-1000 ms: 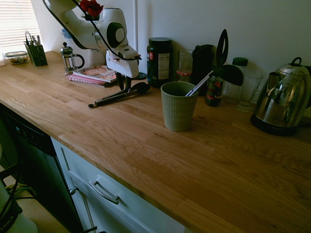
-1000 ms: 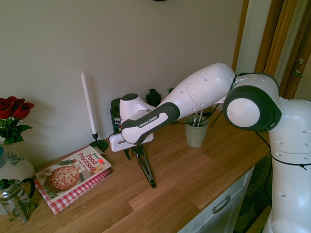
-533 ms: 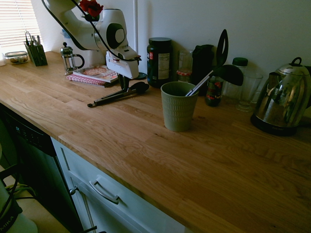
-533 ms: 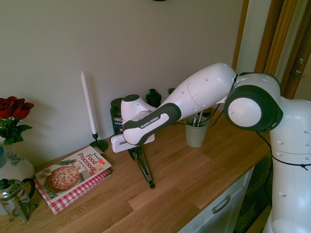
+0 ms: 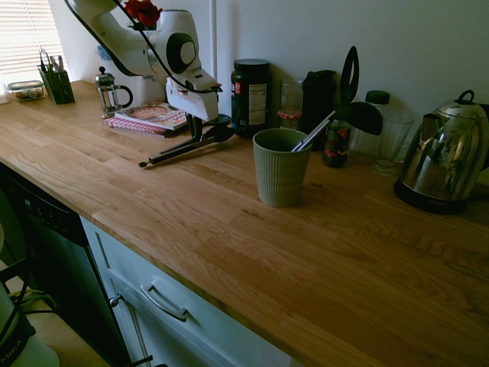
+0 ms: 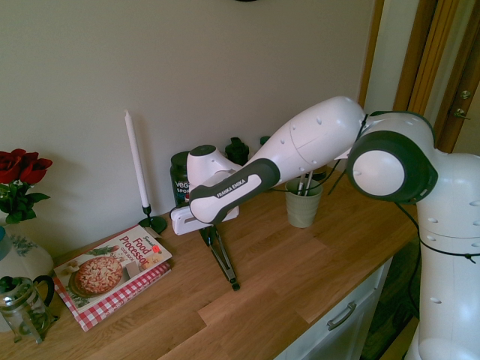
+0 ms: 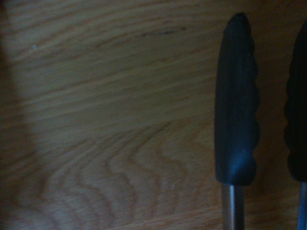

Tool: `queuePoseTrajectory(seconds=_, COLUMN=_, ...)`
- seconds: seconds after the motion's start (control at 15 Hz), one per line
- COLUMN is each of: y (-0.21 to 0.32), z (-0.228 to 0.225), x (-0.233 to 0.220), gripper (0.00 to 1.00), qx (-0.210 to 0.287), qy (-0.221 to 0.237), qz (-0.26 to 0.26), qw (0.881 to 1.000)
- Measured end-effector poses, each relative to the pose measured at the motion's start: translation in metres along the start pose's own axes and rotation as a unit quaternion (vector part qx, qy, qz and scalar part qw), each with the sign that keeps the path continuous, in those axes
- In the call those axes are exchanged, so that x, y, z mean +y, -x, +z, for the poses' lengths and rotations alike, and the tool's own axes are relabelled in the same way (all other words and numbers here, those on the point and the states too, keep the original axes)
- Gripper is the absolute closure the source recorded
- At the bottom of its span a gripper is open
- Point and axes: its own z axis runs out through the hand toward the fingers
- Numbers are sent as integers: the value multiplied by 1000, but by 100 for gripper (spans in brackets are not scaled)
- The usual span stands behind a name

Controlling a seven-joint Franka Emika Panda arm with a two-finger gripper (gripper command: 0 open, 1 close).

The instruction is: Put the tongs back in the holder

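Inside green holder (image 5: 280, 166): pale-handled utensil (image 5: 315, 130); tongs (image 5: 182, 147) outside, w/ gripper (image 5: 197, 130).

The hand (image 5: 196, 130) is clamped on the tongs (image 5: 183, 147), tip end up near it, far end touching the wooden worktop (image 5: 229, 229). Green holder (image 5: 280, 167) stands nearby with a ladle in it.

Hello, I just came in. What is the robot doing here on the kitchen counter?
The white arm is working on the tongs, which belong in the green holder. Its gripper is down at the scalloped-tip end of the tongs, near the jar by the wall, and that end looks slightly raised while the far end rests on the wooden counter. Whether the jaws are closed on them is hard to see. The holder stands apart, with another utensil leaning in it.
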Motion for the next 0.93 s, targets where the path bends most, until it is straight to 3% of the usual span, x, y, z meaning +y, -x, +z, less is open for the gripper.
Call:
queuePoseTrajectory(seconds=0.27, y=-8, z=-128, x=14, gripper=100, qx=118, qy=-52, qz=4, qw=992)
queuePoseTrajectory(seconds=0.53, y=-17, z=-224, x=46, gripper=100, qx=251, qy=-79, qz=28, qw=964)
queuePoseTrajectory(seconds=0.73, y=-62, z=-260, x=75, gripper=100, qx=337, qy=-89, qz=71, qw=935)
queuePoseTrajectory(seconds=0.87, y=-98, z=-254, x=96, gripper=100, qx=377, qy=-72, qz=109, qw=917)
queuePoseTrajectory(seconds=0.93, y=-111, z=-245, x=107, gripper=100, qx=385, qy=-57, qz=119, qw=913)
